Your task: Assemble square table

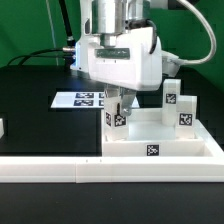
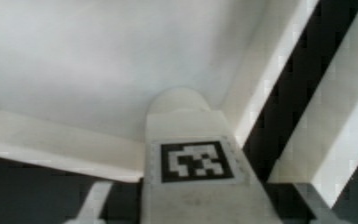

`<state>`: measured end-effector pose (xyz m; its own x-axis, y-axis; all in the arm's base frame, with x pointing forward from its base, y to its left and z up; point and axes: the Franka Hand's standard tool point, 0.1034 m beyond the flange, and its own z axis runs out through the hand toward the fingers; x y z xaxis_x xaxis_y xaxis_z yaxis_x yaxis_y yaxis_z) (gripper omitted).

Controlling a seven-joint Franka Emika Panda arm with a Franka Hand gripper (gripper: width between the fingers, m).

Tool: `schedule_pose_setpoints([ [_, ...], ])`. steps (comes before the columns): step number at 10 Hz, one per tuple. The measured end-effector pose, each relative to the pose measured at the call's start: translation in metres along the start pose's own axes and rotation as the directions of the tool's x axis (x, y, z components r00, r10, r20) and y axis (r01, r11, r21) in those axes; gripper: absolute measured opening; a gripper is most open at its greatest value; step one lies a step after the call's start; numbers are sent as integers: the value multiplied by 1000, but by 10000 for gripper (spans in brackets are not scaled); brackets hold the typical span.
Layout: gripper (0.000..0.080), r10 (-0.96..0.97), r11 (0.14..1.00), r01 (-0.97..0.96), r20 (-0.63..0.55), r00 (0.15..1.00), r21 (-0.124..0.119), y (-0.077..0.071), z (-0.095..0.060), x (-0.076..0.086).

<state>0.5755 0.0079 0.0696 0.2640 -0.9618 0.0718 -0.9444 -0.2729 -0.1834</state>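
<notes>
The gripper [image 1: 119, 103] appears to be pinching a white tagged leg [image 1: 118, 116] between its jaws, and in the exterior view the fingers are visible below the hand; the wrist view shows the leg [image 2: 194, 150] running straight out from between them, long axis in line with the fingers and roughly upright. Directly beneath it lies the square tabletop [image 1: 160, 142], and the leg's lower end sits at the corner toward the exterior view's left, touching or nearly so. Two more legs [image 1: 184, 110] already stand at the right-hand corners, away from the marker board [image 1: 78, 99].
</notes>
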Motion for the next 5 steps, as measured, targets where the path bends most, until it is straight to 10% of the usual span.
schedule_pose_setpoints([
  [3, 295, 57, 998, -57, 4, 998, 4, 0, 0, 0],
  [5, 598, -29, 1000, 29, 7, 1000, 0, 1, 1, -1],
])
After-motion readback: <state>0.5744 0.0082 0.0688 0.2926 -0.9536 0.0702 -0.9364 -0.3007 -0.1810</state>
